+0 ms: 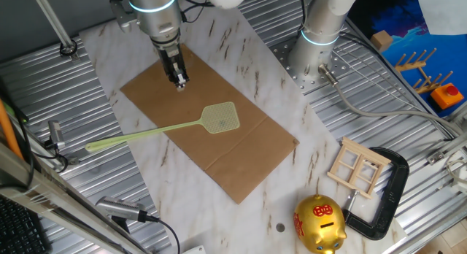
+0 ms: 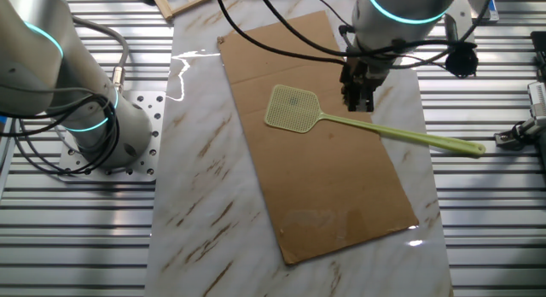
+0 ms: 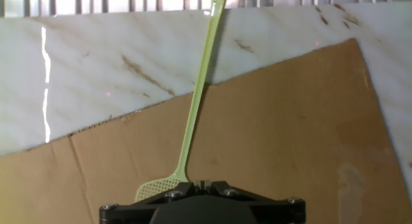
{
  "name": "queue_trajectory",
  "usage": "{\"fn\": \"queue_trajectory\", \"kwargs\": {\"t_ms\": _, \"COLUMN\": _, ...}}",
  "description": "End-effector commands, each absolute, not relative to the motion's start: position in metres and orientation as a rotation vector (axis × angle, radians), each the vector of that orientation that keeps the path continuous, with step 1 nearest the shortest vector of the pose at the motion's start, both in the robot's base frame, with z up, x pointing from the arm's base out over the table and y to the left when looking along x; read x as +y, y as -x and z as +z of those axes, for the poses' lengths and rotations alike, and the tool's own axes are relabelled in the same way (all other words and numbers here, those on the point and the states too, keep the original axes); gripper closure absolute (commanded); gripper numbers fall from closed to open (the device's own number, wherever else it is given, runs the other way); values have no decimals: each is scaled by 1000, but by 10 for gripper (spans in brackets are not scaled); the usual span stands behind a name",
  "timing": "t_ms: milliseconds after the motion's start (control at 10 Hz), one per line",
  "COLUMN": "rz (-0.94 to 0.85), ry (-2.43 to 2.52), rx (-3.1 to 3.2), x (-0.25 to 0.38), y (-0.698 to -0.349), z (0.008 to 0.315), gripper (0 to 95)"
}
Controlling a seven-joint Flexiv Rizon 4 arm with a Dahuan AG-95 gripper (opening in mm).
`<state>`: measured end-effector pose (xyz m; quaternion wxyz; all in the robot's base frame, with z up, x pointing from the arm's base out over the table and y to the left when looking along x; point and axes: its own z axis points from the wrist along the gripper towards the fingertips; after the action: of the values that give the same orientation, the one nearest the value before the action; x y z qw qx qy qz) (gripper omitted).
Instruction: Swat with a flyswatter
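Observation:
The pale yellow-green flyswatter (image 1: 221,117) lies flat on the brown sheet (image 1: 241,152). Its handle runs off the sheet over the marble table toward the left edge. It also shows in the other fixed view (image 2: 292,107) and in the hand view (image 3: 199,89), where the mesh head is partly hidden by the hand. My gripper (image 1: 179,81) hangs over the sheet just behind the swatter's head, near the start of the handle (image 2: 358,99). Its fingers (image 3: 205,183) are pressed together and hold nothing.
A second arm's base (image 1: 317,42) stands at the back of the table. A gold piggy bank (image 1: 319,223), a black clamp (image 1: 387,195) and a small wooden frame (image 1: 357,166) lie at the front right. Ribbed metal surrounds the marble top.

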<state>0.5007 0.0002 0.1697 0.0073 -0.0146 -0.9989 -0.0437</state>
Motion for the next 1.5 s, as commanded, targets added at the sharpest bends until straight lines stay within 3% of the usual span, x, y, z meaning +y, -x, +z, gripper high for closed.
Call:
{"fn": "queue_trajectory", "kwargs": {"t_ms": 100, "rz": -143, "ry": 76, "rx": -3143, "x": 1, "y": -504, "z": 165, "gripper": 950}}
{"fn": "queue_trajectory", "kwargs": {"t_ms": 900, "rz": -190, "ry": 43, "rx": -3142, "x": -17, "y": -579, "z": 116, "gripper": 950}}
{"fn": "queue_trajectory", "kwargs": {"t_ms": 1500, "rz": -174, "ry": 55, "rx": -3143, "x": -22, "y": -612, "z": 89, "gripper": 950}}
